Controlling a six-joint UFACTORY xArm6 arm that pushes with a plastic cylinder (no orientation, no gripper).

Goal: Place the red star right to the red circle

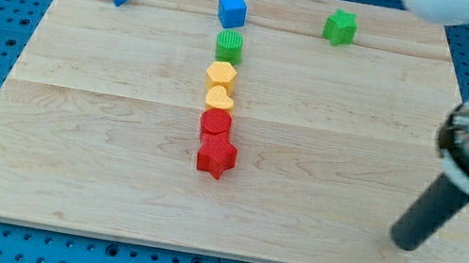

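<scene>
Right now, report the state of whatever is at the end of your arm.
No fingers: my tip is a bare rod end, holding nothing, touching no block, far to the view's right of the red star and red circle.

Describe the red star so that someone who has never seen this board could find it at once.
Start at the wooden board and find the single column of blocks running down its middle from the blue cube. Follow it down past the green cylinder and two yellow blocks to the very bottom. The red star ends the column, touching the red circle above it; its points set it apart.
</scene>
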